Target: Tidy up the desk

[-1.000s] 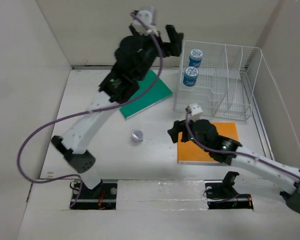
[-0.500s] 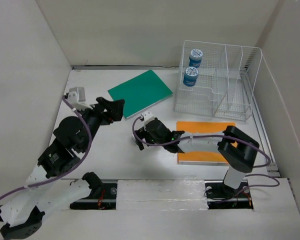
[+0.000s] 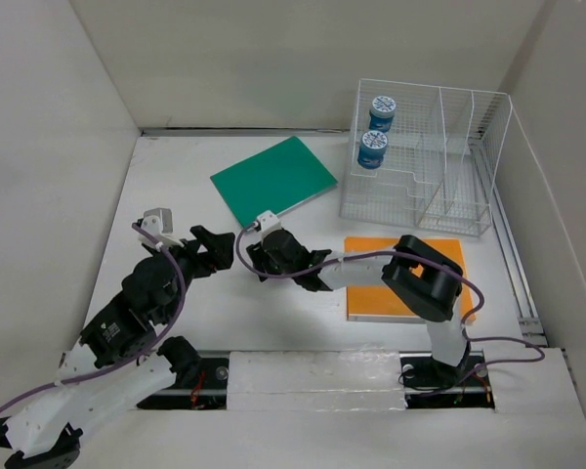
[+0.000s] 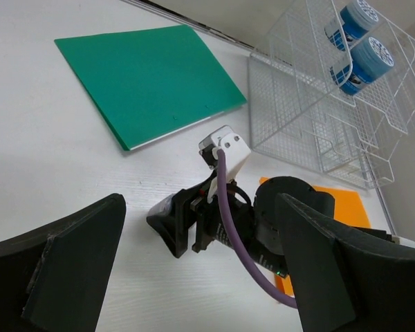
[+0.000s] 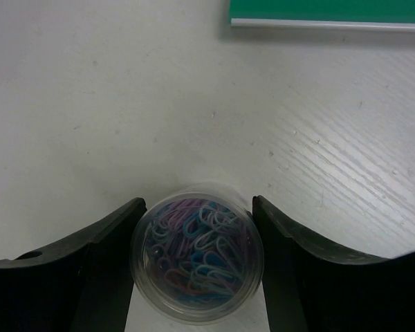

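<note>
SPOTTER ONE: Seen from above, your right arm (image 3: pixel 371 269) reaches low and leftward across the white bench (image 3: pixel 166 186). It ends at a clear jar of coloured paper clips (image 5: pixel 197 259), which stands on the bench near the edge of the green book (image 3: pixel 273 181).

SPOTTER TWO: On the right wrist camera, your right jaws flank that jar, with one of the fingers (image 5: pixel 90 277) close against each side of its wall. You cannot tell from here whether they grip it or only touch it.

SPOTTER ONE: Your left arm (image 3: pixel 127 322) hangs over the near left part of the bench. The left jaws gape wide, hold nothing, and point toward the right arm's wrist.

SPOTTER TWO: At the far right, the wire rack (image 3: pixel 459 176) stands on the bench. It has two blue-lidded tubs (image 3: pixel 373 145) on its stepped shelf, one behind the other. The orange book (image 3: pixel 371 305) lies flat on the bench just in front of the rack, partly covered by your right arm.
</note>
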Controlling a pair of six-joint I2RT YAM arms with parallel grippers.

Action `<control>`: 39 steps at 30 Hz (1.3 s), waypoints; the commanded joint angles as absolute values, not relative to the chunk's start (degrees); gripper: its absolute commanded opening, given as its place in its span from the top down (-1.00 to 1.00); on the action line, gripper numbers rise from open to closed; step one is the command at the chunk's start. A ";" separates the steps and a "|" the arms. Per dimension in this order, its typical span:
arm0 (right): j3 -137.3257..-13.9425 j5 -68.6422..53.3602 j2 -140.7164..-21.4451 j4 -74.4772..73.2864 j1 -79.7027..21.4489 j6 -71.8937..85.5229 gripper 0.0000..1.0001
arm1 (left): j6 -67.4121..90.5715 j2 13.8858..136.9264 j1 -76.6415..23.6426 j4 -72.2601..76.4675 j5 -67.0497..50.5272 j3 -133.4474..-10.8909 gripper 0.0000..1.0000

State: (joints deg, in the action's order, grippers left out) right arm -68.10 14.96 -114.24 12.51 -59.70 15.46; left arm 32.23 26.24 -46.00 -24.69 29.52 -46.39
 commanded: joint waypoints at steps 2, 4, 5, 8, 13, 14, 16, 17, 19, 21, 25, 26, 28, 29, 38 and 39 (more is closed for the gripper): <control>-67.77 19.33 -106.48 13.72 -60.56 16.44 -0.07 | 32.17 26.80 -45.88 -23.38 30.50 -46.50 -0.72; -67.33 21.60 -100.05 12.14 -60.56 15.04 -0.07 | 31.73 27.33 -45.88 -22.51 29.71 -46.14 -0.72; -67.85 22.75 -96.28 9.26 -60.56 14.07 -0.06 | 31.47 27.51 -45.88 -22.24 28.49 -45.97 -0.72; -73.62 28.99 -83.17 1.10 -58.56 9.07 -0.08 | 30.76 29.44 -45.88 -21.88 26.03 -46.05 -0.72; -85.06 29.36 -72.35 -8.77 -44.59 6.33 -0.09 | 29.27 34.01 -45.88 -21.97 22.07 -46.41 -0.73; -86.99 29.27 -72.42 -11.40 -41.95 6.24 -0.09 | 29.18 34.80 -45.88 -21.97 20.93 -46.58 -0.73; -94.02 27.78 -75.56 -16.14 -33.69 6.24 -0.10 | 28.92 35.15 -45.88 -21.80 20.04 -46.41 -0.72; -96.48 27.08 -77.06 -17.56 -31.23 6.41 -0.10 | 28.83 35.42 -45.88 -21.62 19.26 -46.32 -0.72; -103.33 26.02 -82.23 -21.33 -25.50 6.59 -0.10 | 28.65 35.60 -45.88 -21.71 18.90 -46.14 -0.72; -107.47 25.58 -85.68 -23.54 -22.43 7.11 -0.11 | 28.39 35.77 -45.88 -21.88 18.81 -46.23 -0.72; -119.31 19.53 -94.90 -30.99 -14.52 8.70 -0.11 | 28.21 35.86 -45.88 -21.71 18.02 -46.05 -0.72; -120.92 18.90 -96.84 -32.24 -13.98 8.70 -0.11 | 28.04 35.86 -45.88 -21.62 17.93 -45.97 -0.72; -121.90 18.37 -100.80 -33.31 -13.97 8.61 -0.13 | 27.78 36.03 -45.88 -21.53 17.67 -46.05 -0.72; -120.95 18.63 -101.51 -33.14 -13.97 8.53 -0.14 | 27.77 36.30 -45.88 -21.36 17.40 -46.14 -0.72; -110.22 17.49 -101.78 -27.25 -11.69 10.90 -0.14 | 27.42 37.00 -45.88 -21.36 16.61 -46.14 -0.72; -108.74 17.75 -101.86 -27.07 -11.69 11.16 -0.15 | 27.42 37.00 -45.88 -21.36 16.61 -46.14 -0.72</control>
State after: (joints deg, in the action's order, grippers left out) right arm -109.54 17.69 -105.34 -32.12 -12.60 9.89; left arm 28.32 36.95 -46.00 -23.35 17.10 -46.39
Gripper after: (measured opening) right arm 0.659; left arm 0.861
